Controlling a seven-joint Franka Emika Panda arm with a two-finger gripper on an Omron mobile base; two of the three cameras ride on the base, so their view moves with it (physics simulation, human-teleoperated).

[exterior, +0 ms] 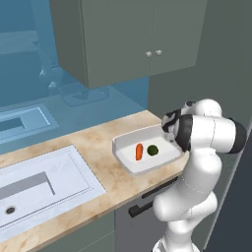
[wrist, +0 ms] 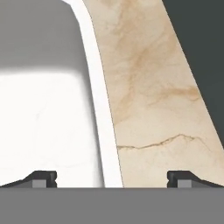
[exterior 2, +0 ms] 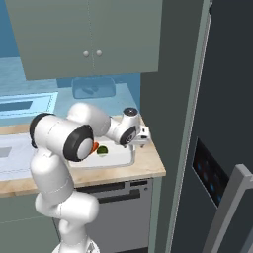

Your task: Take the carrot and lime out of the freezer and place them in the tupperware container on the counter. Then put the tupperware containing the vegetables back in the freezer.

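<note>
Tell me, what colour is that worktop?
Beige marbled stone counter, clearest in the hand view.

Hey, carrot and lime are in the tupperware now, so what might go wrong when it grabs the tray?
The open tool straddles the tupperware container's rim, one tip inside and one over the counter; a pinch on that thin rim may slip. Lifting from one edge could tilt the tray, and the lime, being round, may roll against the carrot or out.
</note>
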